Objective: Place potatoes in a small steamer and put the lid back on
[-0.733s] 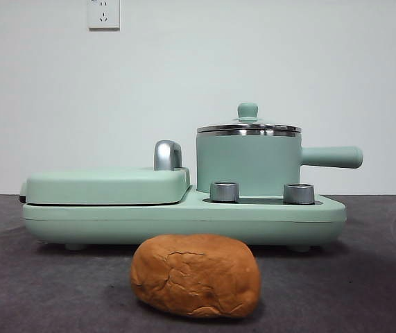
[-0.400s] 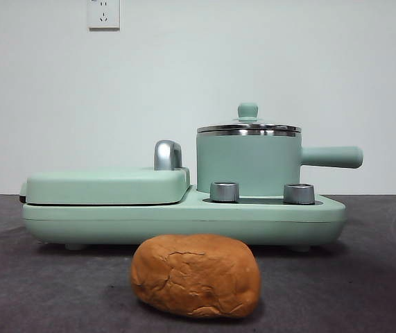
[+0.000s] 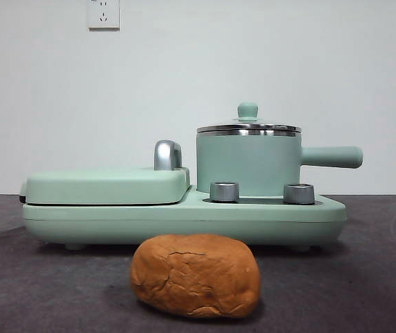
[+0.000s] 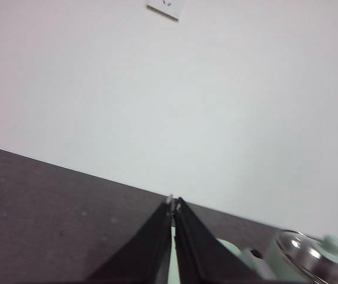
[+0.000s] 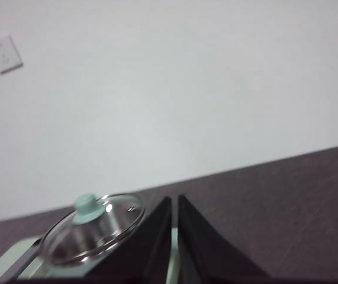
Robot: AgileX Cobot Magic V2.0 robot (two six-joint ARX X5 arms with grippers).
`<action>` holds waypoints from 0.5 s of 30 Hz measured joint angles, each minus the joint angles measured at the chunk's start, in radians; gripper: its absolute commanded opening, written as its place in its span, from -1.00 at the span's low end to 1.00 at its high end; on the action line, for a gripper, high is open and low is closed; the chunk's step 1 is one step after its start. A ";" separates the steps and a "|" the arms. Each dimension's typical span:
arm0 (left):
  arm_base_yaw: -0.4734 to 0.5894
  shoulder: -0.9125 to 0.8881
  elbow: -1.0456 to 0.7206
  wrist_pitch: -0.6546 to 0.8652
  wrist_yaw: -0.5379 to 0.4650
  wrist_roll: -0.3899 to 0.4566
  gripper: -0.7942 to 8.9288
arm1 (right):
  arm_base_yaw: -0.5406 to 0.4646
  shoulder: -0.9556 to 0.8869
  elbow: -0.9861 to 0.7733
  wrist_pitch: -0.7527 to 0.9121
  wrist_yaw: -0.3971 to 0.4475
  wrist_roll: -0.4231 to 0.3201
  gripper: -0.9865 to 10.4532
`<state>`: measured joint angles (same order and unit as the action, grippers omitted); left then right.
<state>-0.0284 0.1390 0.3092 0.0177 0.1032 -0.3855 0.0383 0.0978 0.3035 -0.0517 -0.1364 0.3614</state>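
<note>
Neither arm shows in the front view. The bread [image 3: 195,275] lies low center on the desk [image 3: 38,291], before the lidded steamer [image 3: 248,164]. Both end effectors, left [image 4: 173,202] and right [image 5: 174,200], are clenched, empty, well apart from it.

The right hand [image 5: 174,204] hangs above the dark bench [image 5: 287,195], jaws nearly together, beside the lid [image 5: 92,228] on the steamer.

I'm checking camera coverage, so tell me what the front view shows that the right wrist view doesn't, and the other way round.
Only the front view shows the bread lying on the table in front of the cooker base, plus the pot with its side handle and two knobs. Only the right wrist view shows the right gripper, shut and holding nothing. Both show the glass lid with its green knob, sitting on the pot.
</note>
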 measured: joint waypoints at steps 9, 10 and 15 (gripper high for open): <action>-0.001 0.361 0.313 -0.143 0.294 0.158 -0.82 | 0.000 0.293 0.214 -0.131 -0.232 -0.181 -0.80; -0.003 0.398 0.347 -0.154 0.315 0.183 -0.82 | 0.000 0.326 0.236 -0.143 -0.256 -0.207 -0.80; -0.041 0.585 0.489 -0.196 0.389 0.327 -0.82 | 0.003 0.486 0.336 -0.192 -0.345 -0.349 -0.80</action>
<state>-0.0692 0.7239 0.7986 -0.1787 0.4919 -0.0586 0.0414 0.5838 0.6399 -0.2432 -0.4812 0.0120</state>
